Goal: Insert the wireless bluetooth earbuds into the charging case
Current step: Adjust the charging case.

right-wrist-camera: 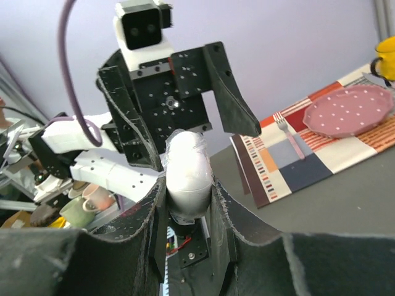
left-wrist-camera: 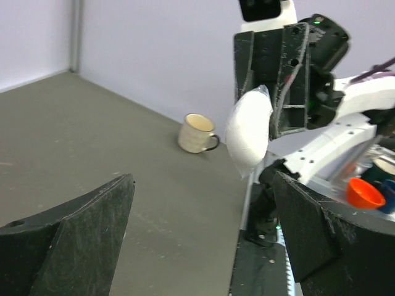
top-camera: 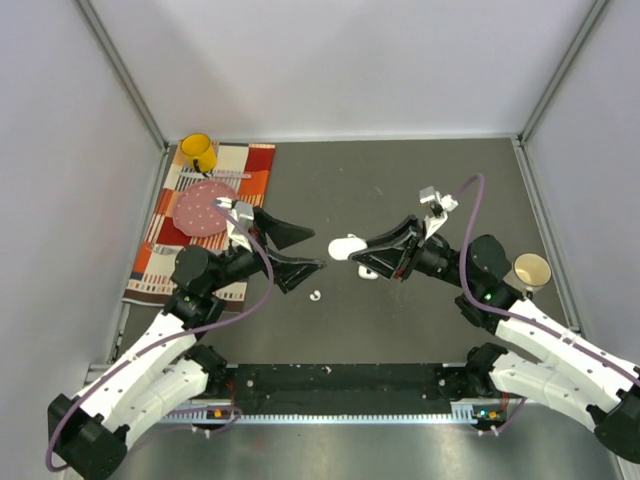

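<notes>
Hanging above the dark table (top-camera: 400, 180), the left gripper (top-camera: 320, 250) has its jaws spread wide, empty. One tiny earbud (top-camera: 316, 296) lies just beside it. The right gripper (top-camera: 360, 256) pinches the white charging case (top-camera: 345, 246); a white speck (top-camera: 368, 273) beneath is possibly another.
</notes>
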Action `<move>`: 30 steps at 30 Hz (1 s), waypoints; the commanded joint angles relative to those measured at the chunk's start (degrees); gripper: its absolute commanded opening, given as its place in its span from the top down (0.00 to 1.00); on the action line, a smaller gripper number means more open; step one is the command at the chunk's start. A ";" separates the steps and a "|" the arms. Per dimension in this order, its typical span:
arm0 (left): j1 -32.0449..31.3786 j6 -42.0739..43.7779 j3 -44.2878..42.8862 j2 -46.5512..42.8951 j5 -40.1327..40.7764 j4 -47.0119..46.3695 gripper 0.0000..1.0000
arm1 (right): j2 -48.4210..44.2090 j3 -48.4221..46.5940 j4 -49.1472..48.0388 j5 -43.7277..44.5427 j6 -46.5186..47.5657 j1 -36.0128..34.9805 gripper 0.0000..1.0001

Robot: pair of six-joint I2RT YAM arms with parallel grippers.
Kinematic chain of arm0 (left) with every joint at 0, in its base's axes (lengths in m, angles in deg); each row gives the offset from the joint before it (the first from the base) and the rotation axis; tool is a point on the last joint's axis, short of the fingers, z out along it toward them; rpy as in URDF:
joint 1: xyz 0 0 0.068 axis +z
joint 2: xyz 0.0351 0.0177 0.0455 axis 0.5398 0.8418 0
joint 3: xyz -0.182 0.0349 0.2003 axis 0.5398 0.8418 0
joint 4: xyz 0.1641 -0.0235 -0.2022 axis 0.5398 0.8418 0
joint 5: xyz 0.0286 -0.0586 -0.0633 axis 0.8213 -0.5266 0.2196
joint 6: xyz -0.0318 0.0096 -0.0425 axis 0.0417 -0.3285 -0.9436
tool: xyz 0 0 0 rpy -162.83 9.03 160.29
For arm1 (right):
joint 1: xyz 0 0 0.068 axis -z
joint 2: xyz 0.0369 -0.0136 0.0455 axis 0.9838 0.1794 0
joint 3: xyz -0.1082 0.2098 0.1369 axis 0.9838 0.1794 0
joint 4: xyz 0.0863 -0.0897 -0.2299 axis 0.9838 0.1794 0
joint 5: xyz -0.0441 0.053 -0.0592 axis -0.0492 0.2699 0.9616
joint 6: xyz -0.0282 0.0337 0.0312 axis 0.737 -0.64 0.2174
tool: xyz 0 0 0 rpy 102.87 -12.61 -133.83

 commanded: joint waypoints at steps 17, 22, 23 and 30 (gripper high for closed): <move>-0.18 -16.53 2.08 5.24 -9.65 -27.87 0.36 | 2.34 0.61 -14.04 -6.80 -3.46 0.44 1.00; -1.14 -16.80 1.37 7.35 -11.41 -29.37 0.38 | 3.58 0.70 -16.50 -7.50 -4.95 0.36 1.00; -1.58 -16.71 1.37 7.62 -11.67 -30.07 0.39 | 3.75 0.70 -17.03 -7.67 -5.22 0.36 1.00; -4.30 -14.69 1.72 10.17 -10.54 -34.29 0.45 | 5.25 0.70 -18.97 -8.20 -6.80 0.36 1.00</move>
